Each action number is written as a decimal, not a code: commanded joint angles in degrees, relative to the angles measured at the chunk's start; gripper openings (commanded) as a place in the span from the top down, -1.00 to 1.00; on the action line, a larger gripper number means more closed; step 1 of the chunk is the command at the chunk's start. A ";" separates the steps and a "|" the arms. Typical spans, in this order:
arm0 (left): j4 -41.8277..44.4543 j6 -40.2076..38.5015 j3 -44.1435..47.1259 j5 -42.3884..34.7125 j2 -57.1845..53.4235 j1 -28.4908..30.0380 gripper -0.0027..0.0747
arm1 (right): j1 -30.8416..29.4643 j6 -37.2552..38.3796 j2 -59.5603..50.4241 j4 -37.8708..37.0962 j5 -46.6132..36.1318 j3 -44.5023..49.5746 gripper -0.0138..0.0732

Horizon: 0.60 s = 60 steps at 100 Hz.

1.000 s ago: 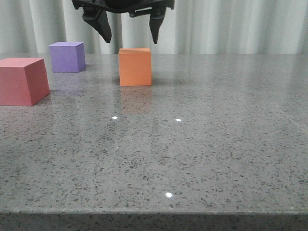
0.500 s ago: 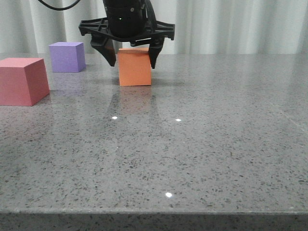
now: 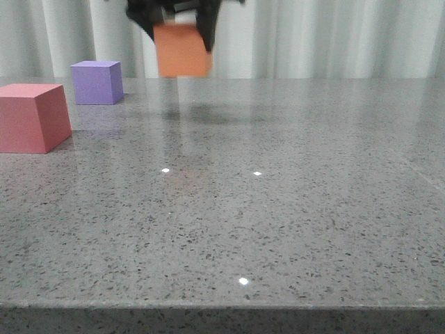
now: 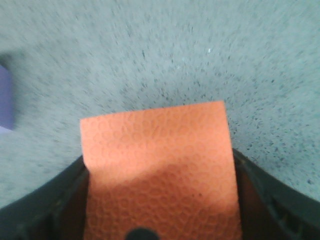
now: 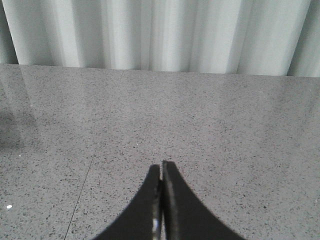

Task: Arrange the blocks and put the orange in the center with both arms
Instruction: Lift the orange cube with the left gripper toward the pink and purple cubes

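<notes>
Orange cube (image 3: 183, 51) held up off the desk (image 3: 278, 209) by the left gripper (image 3: 179, 21).

Seen from the front, the cube hangs in the air near the back of the desk, blurred, with the dark jaws clamped on its left and right sides; its shadow lies on the grey speckled surface below it. The left wrist view shows the same orange block (image 4: 159, 172) filling the space between the two dark jaws, desk beneath. The purple cube (image 3: 97, 82) sits at the back left, and the red-pink cube (image 3: 33, 117) rests nearer the front at the left edge, the two apart from each other. The right gripper (image 5: 161, 172) has its jaws pressed together on nothing, above bare desk with white curtains (image 5: 160, 35) behind.
</notes>
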 commanded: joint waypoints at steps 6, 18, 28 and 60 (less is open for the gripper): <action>0.73 4.10 -1.75 1.51 -7.68 2.01 0.18 | -0.37 -0.33 -0.09 -0.53 -4.55 -1.39 0.84; 0.73 5.89 0.21 2.71 -10.80 4.71 0.18 | -0.37 -0.33 -0.09 -0.53 -4.55 -1.39 0.84; 0.73 5.98 3.13 1.82 -12.93 7.26 0.18 | -0.37 -0.33 -0.09 -0.53 -4.55 -1.39 0.84; -6.39 13.02 9.83 -2.52 -14.25 15.26 0.18 | -0.37 -0.33 -0.09 -0.53 -4.55 -1.39 0.84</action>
